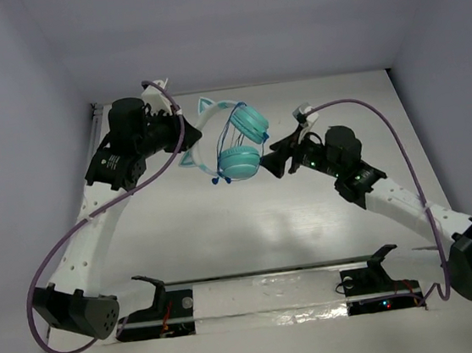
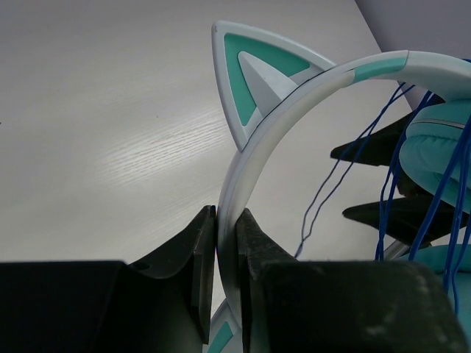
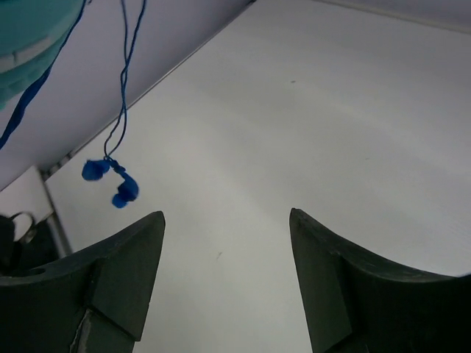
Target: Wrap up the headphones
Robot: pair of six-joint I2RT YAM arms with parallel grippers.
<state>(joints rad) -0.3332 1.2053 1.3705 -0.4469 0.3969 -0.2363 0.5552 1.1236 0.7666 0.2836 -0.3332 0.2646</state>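
The teal headphones (image 1: pixel 241 146) hang in the air at the back middle, held up by my left gripper (image 1: pixel 187 139), which is shut on the pale headband (image 2: pixel 243 169) below a cat-ear point (image 2: pixel 254 73). The dark-blue cord (image 2: pixel 441 184) runs in several loops around the earcups (image 2: pixel 441 140). Its earbud end (image 3: pixel 114 184) dangles free below. My right gripper (image 1: pixel 278 156) is open and empty just right of the lower earcup; in the right wrist view its gripper point (image 3: pixel 227 220) sits over bare table, with the cord (image 3: pixel 124 88) hanging at upper left.
Thick purple cables (image 1: pixel 384 125) arc over both arms. White walls enclose the table on the left, back and right. A dark rail with clamps (image 1: pixel 266 288) runs along the near edge between the arm bases.
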